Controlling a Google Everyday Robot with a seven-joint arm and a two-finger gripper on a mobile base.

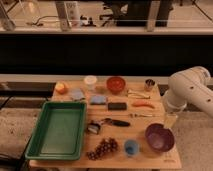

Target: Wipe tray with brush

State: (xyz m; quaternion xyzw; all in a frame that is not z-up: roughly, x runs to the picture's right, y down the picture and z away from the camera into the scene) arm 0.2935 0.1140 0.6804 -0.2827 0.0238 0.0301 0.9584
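the tray (57,130) fills the table's (117,135) front-left corner; the brush (107,123) lies just right of it, mid-table. the gripper (170,120) hangs at the right edge near the purple bowl (159,137); its opening cannot be told.

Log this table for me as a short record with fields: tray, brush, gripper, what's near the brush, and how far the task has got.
tray: green, left part of the wooden table
brush: lies flat on the table just right of the tray, outside it
gripper: over the table's right edge, behind the purple bowl, apart from the brush
near brush: black block behind, grapes in front
progress: brush not yet picked up
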